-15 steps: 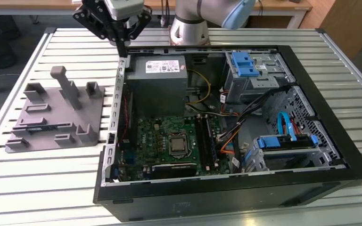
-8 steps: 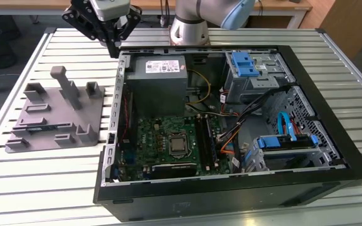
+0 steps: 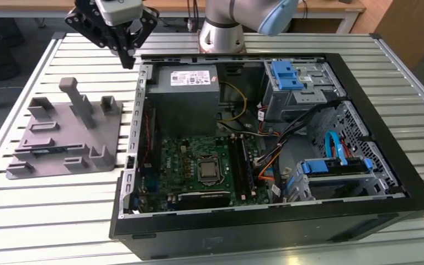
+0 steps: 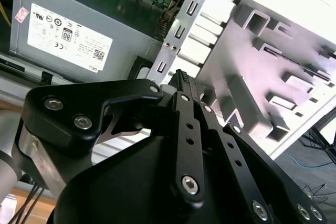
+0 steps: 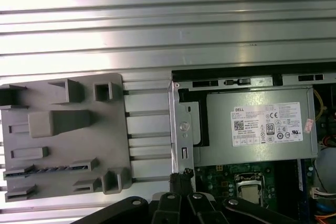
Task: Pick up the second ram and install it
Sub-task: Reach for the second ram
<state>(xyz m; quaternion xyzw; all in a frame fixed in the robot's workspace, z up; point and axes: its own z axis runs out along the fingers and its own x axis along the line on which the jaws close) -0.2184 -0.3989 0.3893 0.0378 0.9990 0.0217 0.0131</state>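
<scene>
The second ram [image 5: 50, 170] stands on edge in a holder of the grey tray [image 5: 63, 129], a thin dark stick; in the exterior view the ram [image 3: 41, 150] is a dark strip near the tray's [image 3: 64, 132] front. My gripper [image 3: 128, 55] hangs high over the table's far side, between the tray and the open computer case [image 3: 271, 143], well away from the ram. Its black fingers [image 4: 181, 85] are pressed together with nothing between them. In the first wrist view the gripper [image 5: 181, 178] points at the case's metal edge.
Inside the case lie the grey power supply [image 3: 186, 96], the green motherboard [image 3: 197, 165] with black memory slots [image 3: 242, 163], loose cables [image 3: 293, 138] and blue drive brackets [image 3: 286, 74]. The tray has upright posts [image 3: 75, 102]. A slatted metal table [image 3: 50, 215] carries everything.
</scene>
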